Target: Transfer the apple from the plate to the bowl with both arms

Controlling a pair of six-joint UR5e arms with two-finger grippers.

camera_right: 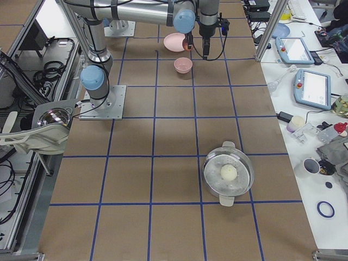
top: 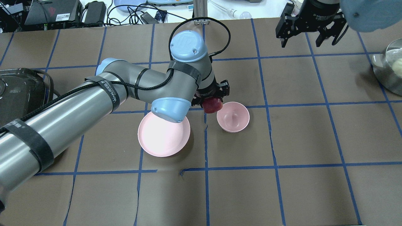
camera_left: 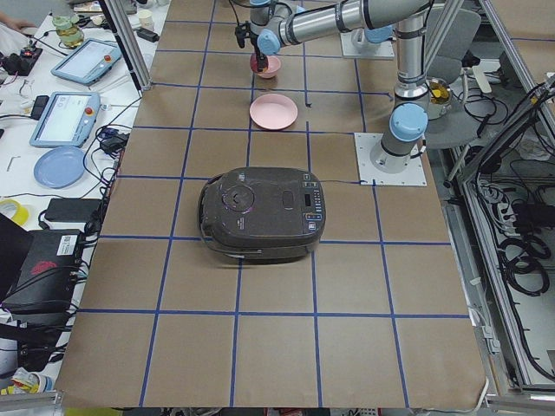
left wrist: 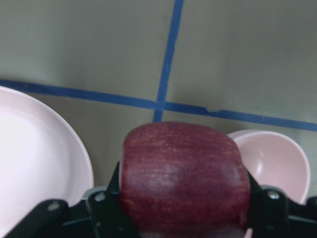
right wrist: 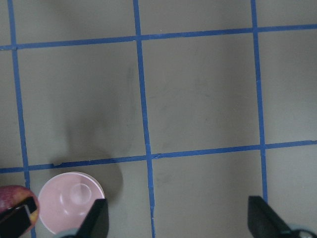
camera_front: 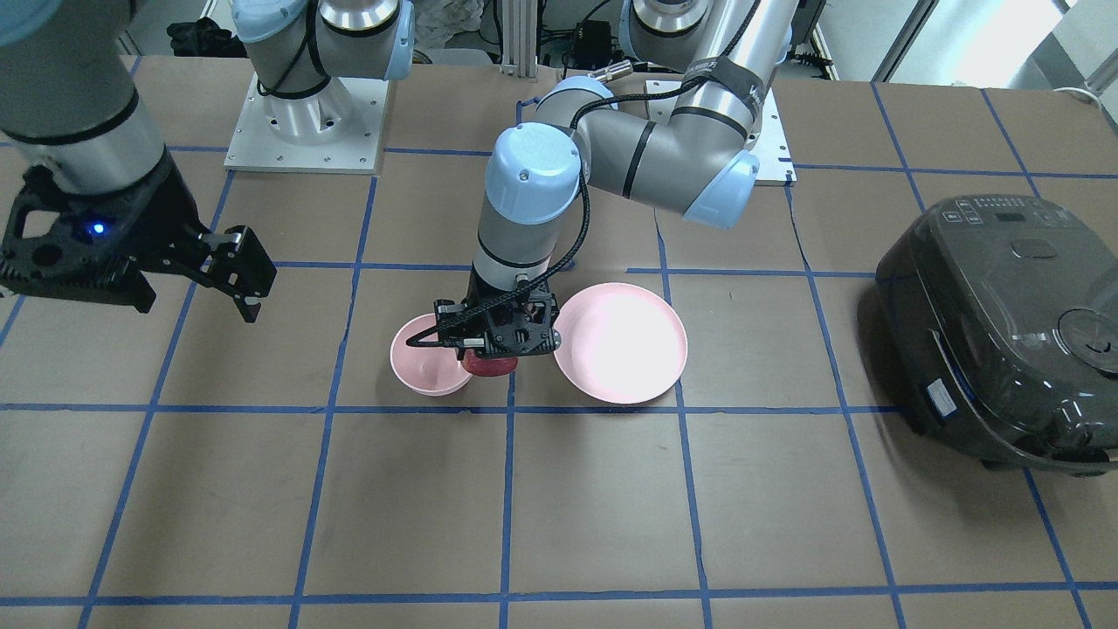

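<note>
Gripping apple [top: 212, 106] (left gripper [top: 210, 100]) beside bowl [top: 233, 116]

- Left arm [top: 78, 110]: silver-grey tubes, round light blue joint caps, black bands with white lettering.
- Black braided cable [top: 220, 28] strapped along it.
- Right arm [camera_front: 87, 148]: silver-grey, black band.
- White square base plate [camera_front: 253, 153], small screws.

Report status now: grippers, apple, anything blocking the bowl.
Left gripper shut on apple, held between plate and bowl, at bowl's rim. Right gripper open, empty, well apart. Bowl empty, nothing blocking.
</note>
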